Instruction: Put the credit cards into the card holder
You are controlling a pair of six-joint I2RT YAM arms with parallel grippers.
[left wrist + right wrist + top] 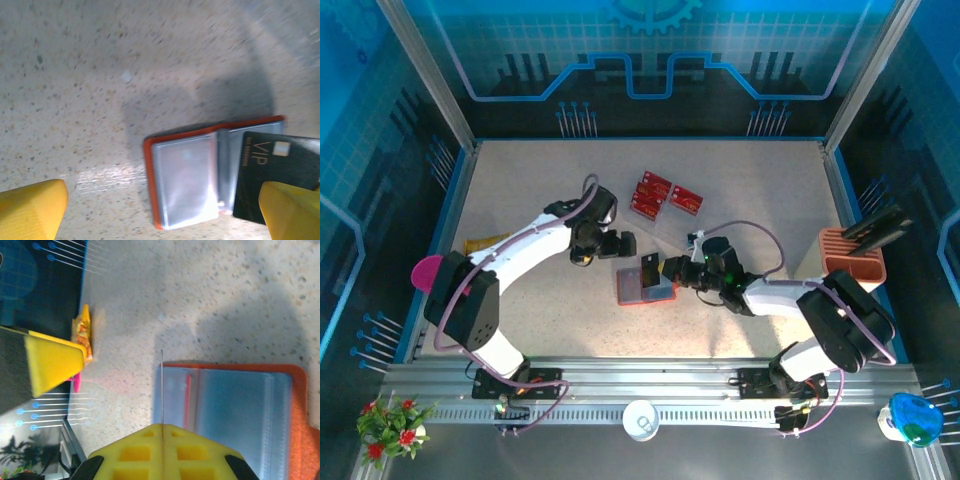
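Note:
The card holder (pixel 638 290) lies open on the table, orange-red with grey clear pockets (pixel 187 182) (pixel 240 410). My right gripper (pixel 672 268) (pixel 162 426) is shut on a black credit card (pixel 650 268), which stands on edge over the holder's near-centre pocket. That card shows edge-on as a thin line (pixel 162 387) in the right wrist view, and as a dark "VIP" face (pixel 277 167) in the left wrist view. My left gripper (pixel 618 245) (pixel 160 215) hangs open just above and left of the holder, holding nothing. Several red credit cards (pixel 665 197) lie farther back.
A peach slotted stand (pixel 852 255) with dark-handled tools stands at the right edge. A yellow packet (pixel 485 243) (pixel 82 335) lies at the left edge. A white cup (pixel 641 420) sits on the near rail. Glass walls enclose the table.

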